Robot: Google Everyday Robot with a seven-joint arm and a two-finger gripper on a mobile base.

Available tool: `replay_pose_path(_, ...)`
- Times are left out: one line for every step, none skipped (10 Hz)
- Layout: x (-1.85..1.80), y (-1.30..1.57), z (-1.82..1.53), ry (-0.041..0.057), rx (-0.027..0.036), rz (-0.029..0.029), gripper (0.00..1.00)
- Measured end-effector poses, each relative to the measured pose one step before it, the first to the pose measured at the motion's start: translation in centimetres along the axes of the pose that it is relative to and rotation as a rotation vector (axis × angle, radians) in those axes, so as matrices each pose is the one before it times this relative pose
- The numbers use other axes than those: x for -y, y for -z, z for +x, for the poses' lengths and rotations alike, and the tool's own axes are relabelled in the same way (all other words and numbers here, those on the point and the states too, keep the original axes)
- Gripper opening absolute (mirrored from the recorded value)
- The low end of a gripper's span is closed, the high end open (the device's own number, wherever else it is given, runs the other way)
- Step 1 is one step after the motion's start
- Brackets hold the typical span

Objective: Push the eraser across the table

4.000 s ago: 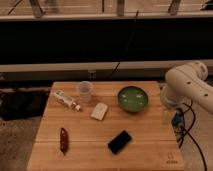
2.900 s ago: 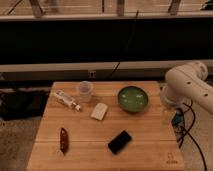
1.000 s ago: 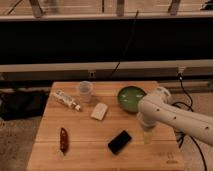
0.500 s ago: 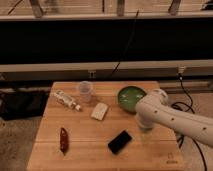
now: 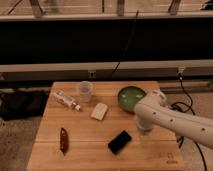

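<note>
The eraser, a flat black block with rounded corners, lies at an angle on the front middle of the light-brown wooden table. My white arm reaches in from the right over the table's right half. The gripper hangs below the arm's end, just to the right of the eraser and a little behind it. I see no contact between the two.
A green bowl sits behind the arm, partly covered by it. A clear cup, a small bottle lying flat, a pale cream block and a dark red chilli-shaped thing lie to the left. Cables hang at the right edge.
The arm has swung from beside the table's right edge in over the table, and its end has come down close to the eraser's right side. The eraser has not moved.
</note>
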Motion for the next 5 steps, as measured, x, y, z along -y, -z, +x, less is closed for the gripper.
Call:
replay_pose_path(-0.143, -0.062, -0.129, 0.00091, 0.00090, -0.00257, 0.80)
replay_pose_path(-0.168, -0.074, -0.131, 0.00056, 0.00058, -0.00267, 0.80)
replay_pose_path(-0.076, -0.109, -0.053, -0.00013, 0.00075, -0.00159, 0.79)
replay_pose_path(-0.078, -0.090, -0.171, 0.00170, 0.00152, -0.00125, 0.74)
replay_pose_path(-0.216, -0.226, -0.109, -0.00004, 0.00101, -0.00485, 0.65)
